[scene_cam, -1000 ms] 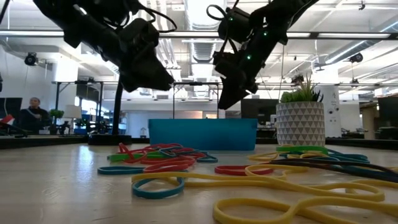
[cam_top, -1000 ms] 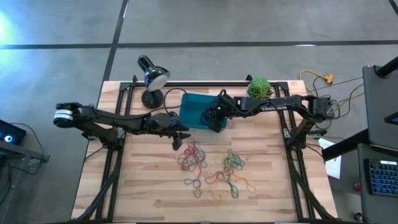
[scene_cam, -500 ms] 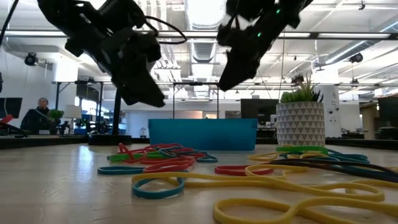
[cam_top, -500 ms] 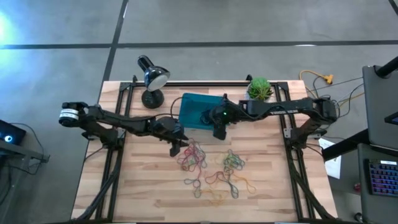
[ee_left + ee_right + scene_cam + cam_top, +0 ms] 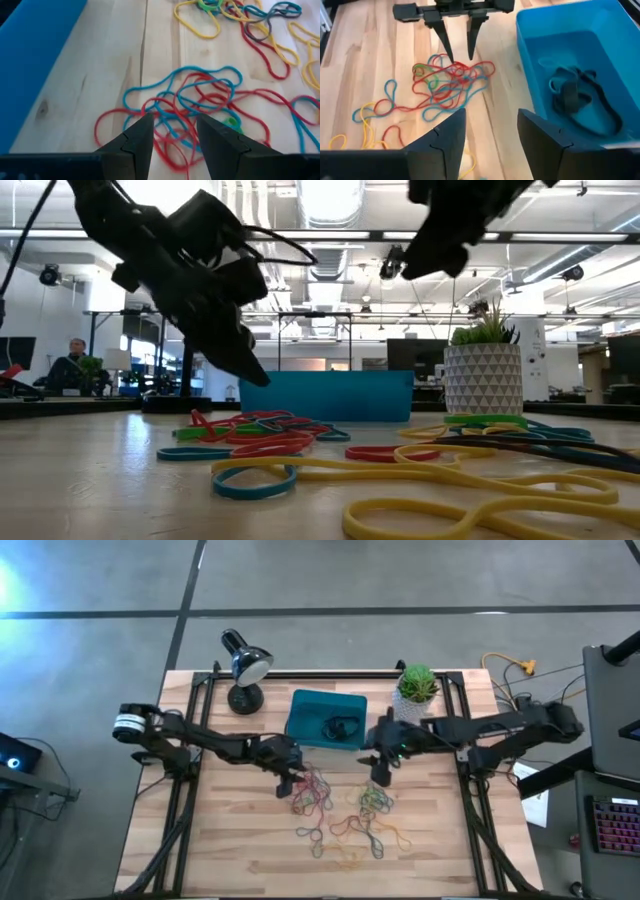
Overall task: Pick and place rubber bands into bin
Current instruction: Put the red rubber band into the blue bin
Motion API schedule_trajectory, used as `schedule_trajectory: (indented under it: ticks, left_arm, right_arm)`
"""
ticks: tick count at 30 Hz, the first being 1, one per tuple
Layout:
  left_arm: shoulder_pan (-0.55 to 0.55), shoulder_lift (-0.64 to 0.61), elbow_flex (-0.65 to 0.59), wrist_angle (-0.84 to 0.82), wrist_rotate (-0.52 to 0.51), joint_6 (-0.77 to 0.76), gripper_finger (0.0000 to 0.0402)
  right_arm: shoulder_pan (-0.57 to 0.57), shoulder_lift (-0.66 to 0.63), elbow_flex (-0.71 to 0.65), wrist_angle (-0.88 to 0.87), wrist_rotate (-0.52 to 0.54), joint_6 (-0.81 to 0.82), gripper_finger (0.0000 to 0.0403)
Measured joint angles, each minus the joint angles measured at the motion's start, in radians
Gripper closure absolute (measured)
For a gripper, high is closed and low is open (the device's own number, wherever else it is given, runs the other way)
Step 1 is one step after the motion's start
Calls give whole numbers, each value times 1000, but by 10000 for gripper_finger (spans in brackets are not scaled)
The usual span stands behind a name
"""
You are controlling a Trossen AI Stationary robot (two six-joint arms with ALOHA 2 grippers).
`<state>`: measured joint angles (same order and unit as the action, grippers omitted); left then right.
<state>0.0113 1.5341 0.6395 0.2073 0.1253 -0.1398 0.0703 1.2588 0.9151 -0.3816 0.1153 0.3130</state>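
Beside the bin [image 5: 326, 718], the left gripper [image 5: 172, 131] hangs over the rubber bands [image 5: 312, 790] on the worktop, jaws parted and empty. It should drop straight, straddling one red strand. The right gripper [image 5: 490, 131] hovers beside the bin, jaws released.

Both arms matte black, slim jointed links. Left arm [image 5: 200, 740]: white/silver cylindrical cap at left frame edge end, black cable looped along wrist. Right arm [image 5: 480, 727]: white lettering on forearm link, unreadable; small green LED near wrist. Fingers [image 5: 137, 142] dark, flat, tapering to blunt wedge tips, moulded plastic look, on black crossbar.
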Motion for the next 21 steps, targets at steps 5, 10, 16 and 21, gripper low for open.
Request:
schedule_trajectory:
  ticks: [5, 10, 16, 21]
  left_arm:
    - [0, 55, 11, 26, -28, 0, 267]
    - [0, 69, 16, 28, -59, -1, 267]
    - [2, 69, 15, 29, -101, 0, 267]
    - [2, 74, 14, 30, -100, 23, 267]
  right_arm:
    - [81, -72, -68, 5, 100, 101, 246]
    - [151, -105, -108, 8, 173, 185, 255]
    - [202, -99, -121, 24, 223, 216, 264]
    - [212, -96, -121, 30, 234, 231, 272]
